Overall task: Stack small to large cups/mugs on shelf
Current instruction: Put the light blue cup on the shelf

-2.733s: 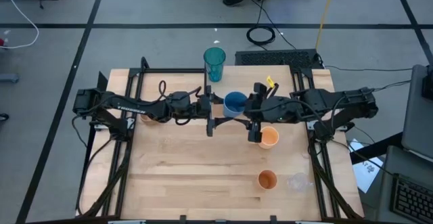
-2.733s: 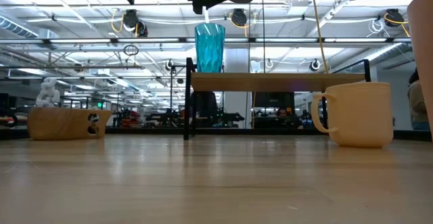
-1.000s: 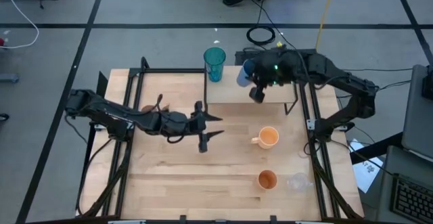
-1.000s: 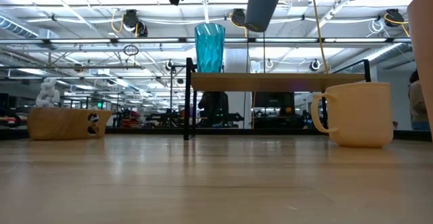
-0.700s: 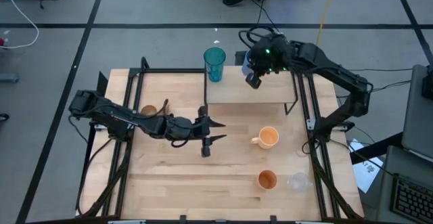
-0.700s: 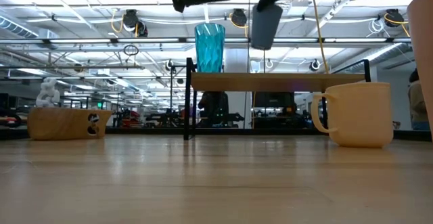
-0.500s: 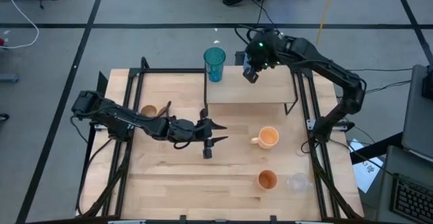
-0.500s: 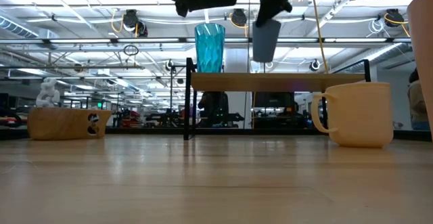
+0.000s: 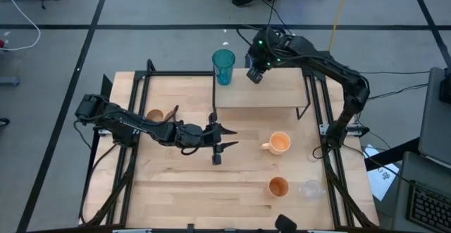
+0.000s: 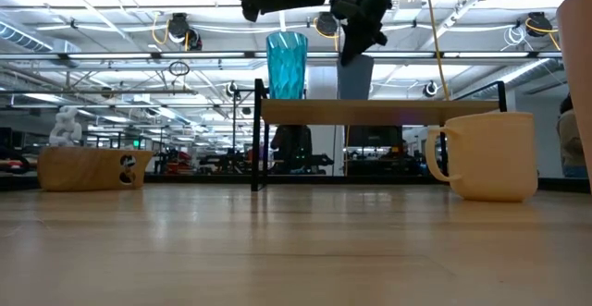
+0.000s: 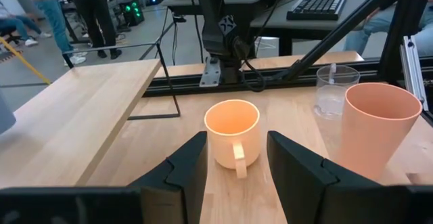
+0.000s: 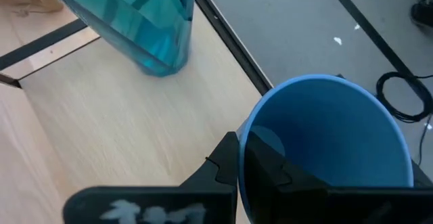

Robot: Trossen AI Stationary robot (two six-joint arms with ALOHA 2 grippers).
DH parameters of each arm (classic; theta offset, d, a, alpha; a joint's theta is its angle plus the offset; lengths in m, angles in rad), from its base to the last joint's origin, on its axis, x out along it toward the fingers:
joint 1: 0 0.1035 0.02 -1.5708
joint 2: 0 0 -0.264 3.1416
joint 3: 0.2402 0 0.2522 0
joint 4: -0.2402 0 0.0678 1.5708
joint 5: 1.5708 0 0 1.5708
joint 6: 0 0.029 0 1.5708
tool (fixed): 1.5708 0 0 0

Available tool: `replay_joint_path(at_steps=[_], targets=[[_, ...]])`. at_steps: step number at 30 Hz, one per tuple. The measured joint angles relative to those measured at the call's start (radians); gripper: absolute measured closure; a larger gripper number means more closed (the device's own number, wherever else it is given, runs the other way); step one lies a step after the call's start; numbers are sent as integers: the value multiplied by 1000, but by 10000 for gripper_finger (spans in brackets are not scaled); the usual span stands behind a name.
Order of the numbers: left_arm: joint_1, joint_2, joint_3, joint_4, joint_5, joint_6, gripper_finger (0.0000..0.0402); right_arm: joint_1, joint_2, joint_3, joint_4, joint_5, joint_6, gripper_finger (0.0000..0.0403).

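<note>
The teal tumbler (image 9: 223, 65) stands upright on the far left corner of the shelf (image 9: 268, 96). My right gripper (image 9: 254, 73) is over the shelf just right of the tumbler, shut on the blue cup (image 10: 355, 77). The cup's base is at the shelf top. My left gripper (image 9: 218, 144) is open and empty above the middle of the table. It points at the orange handled mug (image 11: 232, 133), which stands on the table. The brown wooden mug (image 9: 153, 115) stands at the table's left, partly under my left arm. My right gripper holds the blue cup by its rim (image 12: 252, 126), on the side toward the teal tumbler (image 12: 135, 21). One finger is inside the cup and one finger (image 12: 223, 166) is outside, coming from above. The cup is upright. I cannot tell whether its base rests on the shelf.
The orange cup (image 9: 279, 186) and the clear handled cup (image 9: 309, 189) stand near the table's front right. The shelf top right of the blue cup is bare wood. Black frame rails run along both sides of the table.
My right gripper has carried the blue cup toward the table's far edge and left across the shelf. It has then lowered the cup beside the teal tumbler. The cup has turned from tilted to upright, and its base has come down to the shelf top.
</note>
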Motion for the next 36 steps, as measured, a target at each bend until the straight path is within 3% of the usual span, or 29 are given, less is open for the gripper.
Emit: replay_joint_path(at_steps=[31, 36], targets=[[0, 0, 0, 11, 2, 38, 247, 2, 5, 0, -8, -14, -15, 387], [0, 0, 0, 11, 2, 38, 247, 2, 5, -2, -36, -14, -15, 370]])
